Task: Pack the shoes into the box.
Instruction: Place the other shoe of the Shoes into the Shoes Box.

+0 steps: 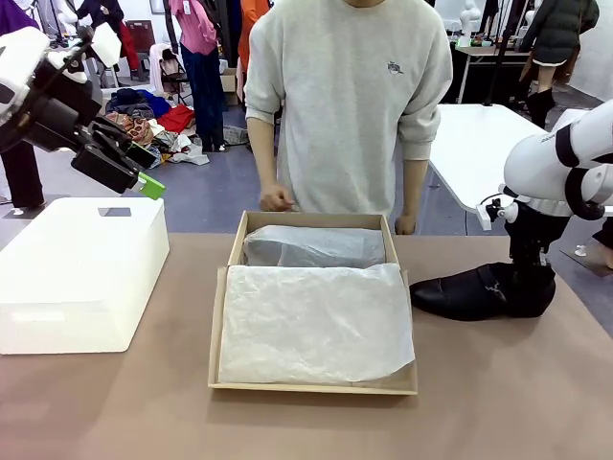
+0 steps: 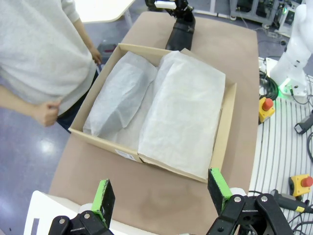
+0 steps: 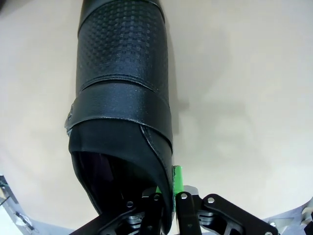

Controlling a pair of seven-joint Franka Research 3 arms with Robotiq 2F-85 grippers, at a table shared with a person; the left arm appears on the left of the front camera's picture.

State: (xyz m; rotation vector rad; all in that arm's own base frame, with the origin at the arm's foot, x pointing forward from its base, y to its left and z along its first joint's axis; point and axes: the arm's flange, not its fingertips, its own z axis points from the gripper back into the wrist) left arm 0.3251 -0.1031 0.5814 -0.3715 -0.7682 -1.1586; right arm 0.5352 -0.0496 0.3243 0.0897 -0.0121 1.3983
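Packing station, front and wrist views. The brown cardboard box lies open at mid-table, lined with white tissue paper. The sheet covers its near part, and a greyish tissue-wrapped bundle lies along its far wall; what the bundle contains cannot be told. One black shoe rests on the table just beside the box's right wall, outside it, toe pointing toward the box. The right gripper is clamped on the side wall of the shoe's opening near the heel, one finger inside and one outside. The left gripper hangs in the air with its jaws spread wide and nothing between them, above a white container at the table's left. A person in a grey sweatshirt stands at the far side, both hands near the box's far rim.
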